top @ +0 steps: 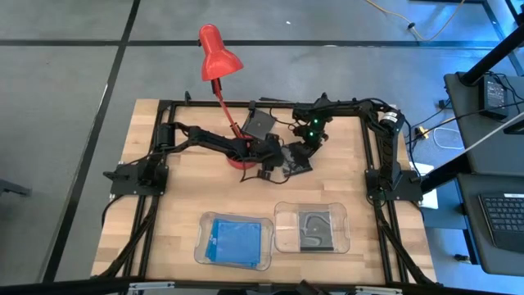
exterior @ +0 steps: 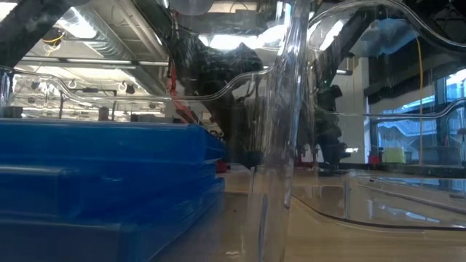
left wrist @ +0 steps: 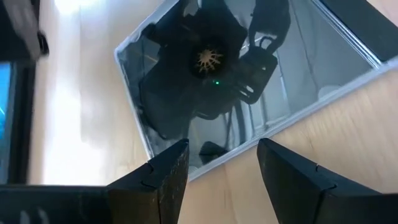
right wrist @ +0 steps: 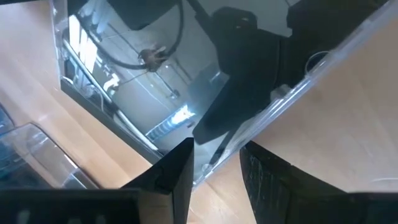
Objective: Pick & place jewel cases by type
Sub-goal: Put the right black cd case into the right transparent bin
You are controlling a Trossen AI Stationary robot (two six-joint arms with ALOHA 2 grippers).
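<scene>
A dark jewel case lies flat on the table near the middle, between the two grippers. My left gripper is open at its left side; in the left wrist view the gripper has its fingers spread over the case's near edge. My right gripper is open at the case's far right side, and the right wrist view shows the gripper over a clear-rimmed edge of the case. Another dark case lies farther back.
A red desk lamp stands with its base right beside my left gripper and its head beyond the far edge. Near the front edge, one clear tray holds blue cases, and a second tray holds a dark case.
</scene>
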